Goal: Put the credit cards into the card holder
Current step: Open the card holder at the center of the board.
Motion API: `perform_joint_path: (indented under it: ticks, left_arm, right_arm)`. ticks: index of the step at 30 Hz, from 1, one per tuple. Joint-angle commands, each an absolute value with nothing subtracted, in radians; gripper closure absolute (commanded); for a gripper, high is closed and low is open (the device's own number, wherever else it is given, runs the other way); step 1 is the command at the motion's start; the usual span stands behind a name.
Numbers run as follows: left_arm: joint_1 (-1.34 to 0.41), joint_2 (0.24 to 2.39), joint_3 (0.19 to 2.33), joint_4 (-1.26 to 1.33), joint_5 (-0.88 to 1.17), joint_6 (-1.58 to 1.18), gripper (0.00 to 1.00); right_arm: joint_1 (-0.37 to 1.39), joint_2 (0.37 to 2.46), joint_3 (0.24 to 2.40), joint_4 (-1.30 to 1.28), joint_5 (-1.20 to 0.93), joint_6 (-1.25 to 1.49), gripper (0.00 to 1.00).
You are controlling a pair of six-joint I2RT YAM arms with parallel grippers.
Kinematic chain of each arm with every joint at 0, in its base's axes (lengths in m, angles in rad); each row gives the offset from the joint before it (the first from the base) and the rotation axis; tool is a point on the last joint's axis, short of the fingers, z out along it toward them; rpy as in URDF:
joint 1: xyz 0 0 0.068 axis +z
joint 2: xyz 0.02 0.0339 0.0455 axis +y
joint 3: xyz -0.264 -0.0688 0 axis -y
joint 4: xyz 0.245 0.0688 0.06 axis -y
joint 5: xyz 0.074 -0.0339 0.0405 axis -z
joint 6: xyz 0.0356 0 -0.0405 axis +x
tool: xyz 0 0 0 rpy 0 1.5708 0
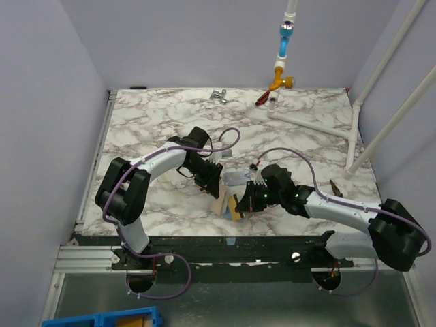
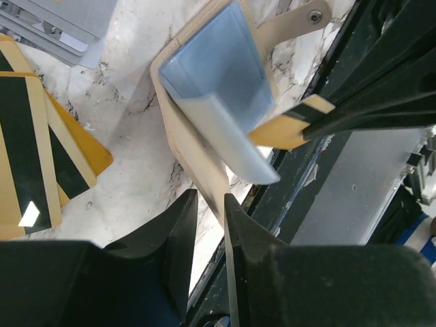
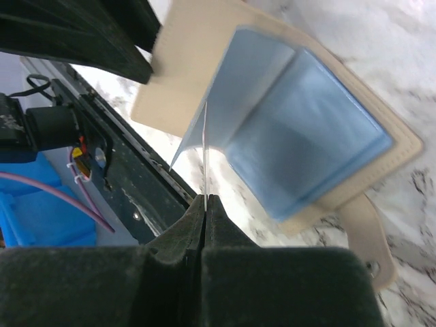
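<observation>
One gold card [image 2: 289,128] was pinched tight in the right gripper [image 3: 204,204], its edge aimed at the blue pocket [image 3: 306,150] of the open card holder [image 3: 191,61], near the front edge of the table [image 1: 157,116]. The left gripper [image 2: 210,204] sat around the holder's flap [image 2: 194,167]; I could not tell if it squeezed. The card should go in flat and slow, I thought. More cards [image 2: 27,157] lay beside.

1 card holder [image 2: 218,75], 3+ gold cards [image 2: 27,157]
</observation>
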State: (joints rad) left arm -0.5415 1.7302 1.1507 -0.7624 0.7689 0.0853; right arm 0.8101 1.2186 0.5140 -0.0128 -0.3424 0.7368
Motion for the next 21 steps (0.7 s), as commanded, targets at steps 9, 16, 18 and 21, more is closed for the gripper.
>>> perform_joint_path:
  ticks: [9, 16, 18, 21]
  left_arm:
    - [-0.517, 1.774, 1.182, -0.782, 0.91, 0.115, 0.74]
    - [-0.506, 1.779, 1.191, -0.802, 0.935, 0.121, 0.69]
    - [-0.508, 1.788, 1.193, -0.795, 0.931, 0.11, 0.65]
    - [-0.519, 1.788, 1.185, -0.759, 0.843, 0.083, 0.63]
  right_arm:
    - [0.812, 1.385, 0.598, 0.1, -0.443, 0.687, 0.99]
    - [0.812, 1.432, 0.62, 0.115, -0.457, 0.674, 0.99]
    - [0.812, 1.438, 0.624, 0.12, -0.457, 0.674, 0.99]
    - [0.811, 1.444, 0.63, 0.123, -0.458, 0.67, 0.99]
